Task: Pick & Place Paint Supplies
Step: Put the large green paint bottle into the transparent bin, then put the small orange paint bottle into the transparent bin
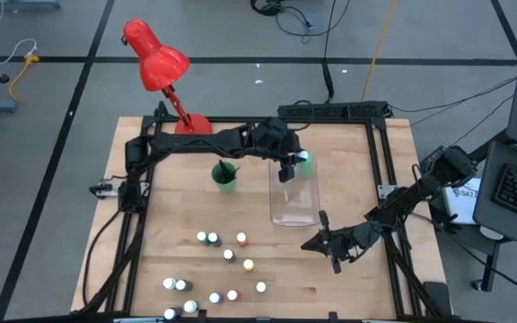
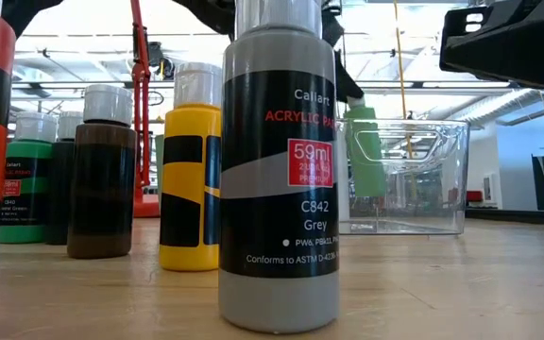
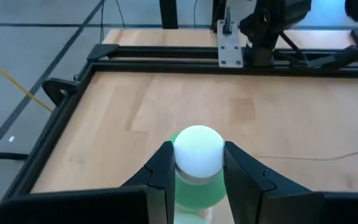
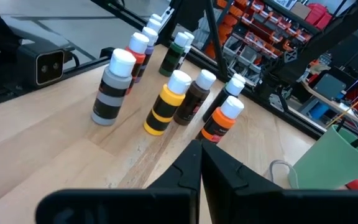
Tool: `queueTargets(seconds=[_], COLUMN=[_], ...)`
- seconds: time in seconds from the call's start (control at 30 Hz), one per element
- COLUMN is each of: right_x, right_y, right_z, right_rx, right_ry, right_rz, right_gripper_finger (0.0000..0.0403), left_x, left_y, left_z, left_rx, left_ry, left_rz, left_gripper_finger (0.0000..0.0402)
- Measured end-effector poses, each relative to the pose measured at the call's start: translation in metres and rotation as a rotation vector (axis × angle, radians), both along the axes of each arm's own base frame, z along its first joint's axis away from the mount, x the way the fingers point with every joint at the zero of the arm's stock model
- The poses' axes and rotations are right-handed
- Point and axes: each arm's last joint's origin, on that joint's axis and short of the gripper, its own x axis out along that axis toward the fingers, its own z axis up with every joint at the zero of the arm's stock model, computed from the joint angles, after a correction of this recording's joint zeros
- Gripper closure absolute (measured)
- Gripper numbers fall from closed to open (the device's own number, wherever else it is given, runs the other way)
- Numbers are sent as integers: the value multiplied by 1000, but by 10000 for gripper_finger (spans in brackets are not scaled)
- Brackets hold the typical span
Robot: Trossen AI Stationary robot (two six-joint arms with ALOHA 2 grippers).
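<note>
— Why is the clear bin approached by the left gripper?

— A green paint bottle is clamped by its cap above the bin, presumably for dropping in. The right gripper, fingers closed on nothing, is parked beside the remaining bottles.

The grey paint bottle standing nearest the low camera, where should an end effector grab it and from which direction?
Probably from straight above, closing on the grey paint bottle just under its white cap, the way the left end effector grips its green bottle. It stands upright with a narrow neck, and the yellow bottle stands far enough off to leave the fingers room.
</note>
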Motion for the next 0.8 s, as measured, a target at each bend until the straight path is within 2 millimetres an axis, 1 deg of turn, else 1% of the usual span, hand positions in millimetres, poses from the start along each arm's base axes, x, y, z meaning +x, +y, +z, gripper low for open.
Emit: queueTargets(seconds=[0.27,0.47,0.5,0.57,0.7,0.8], right_x=[0,0,0,0,0,0], right_y=[0,0,0,0,0,0], right_z=[0,0,0,0,0,0], right_rx=[-9,-15,-21,-29,-38,-52], right_ry=[0,-1,-2,-3,-6,-9], right_rz=[2,2,4,5,6,9], right_gripper_finger=[399,399,399,399,399,399], left_x=[9,10,10,10,10,11], left_y=[2,5,5,5,6,6], left_z=[-26,-27,-27,-27,-23,-21], left_rx=[18,23,25,29,36,29], left_ry=[59,56,56,53,26,10], left_rz=[3,14,15,15,17,30], left_gripper_finger=[312,312,308,279,207,173])
